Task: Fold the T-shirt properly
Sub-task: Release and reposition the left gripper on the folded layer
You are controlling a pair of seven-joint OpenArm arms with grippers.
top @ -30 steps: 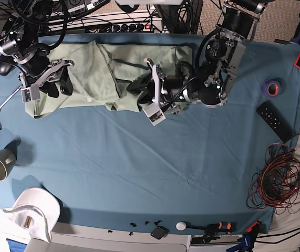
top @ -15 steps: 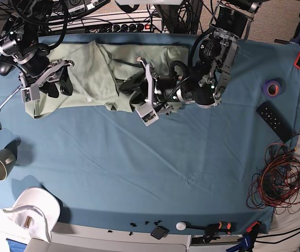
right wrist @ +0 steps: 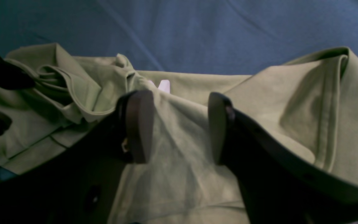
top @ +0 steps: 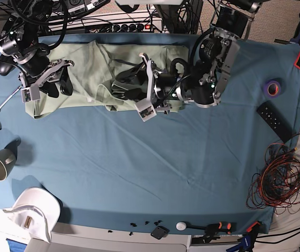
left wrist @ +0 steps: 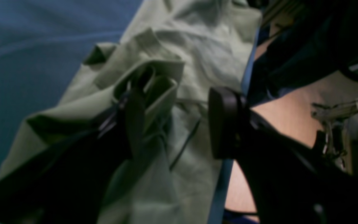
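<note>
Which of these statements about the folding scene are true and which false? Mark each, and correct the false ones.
1. The T-shirt lies along the far edge of the table. True.
2. The left gripper is clamped shut on cloth. False: its jaws stand apart.
3. The right gripper is open above the shirt. True.
4. The white cap sits on the shirt. False: it is at the near corner, apart.
5. The mug stands on the blue cloth. True.
</note>
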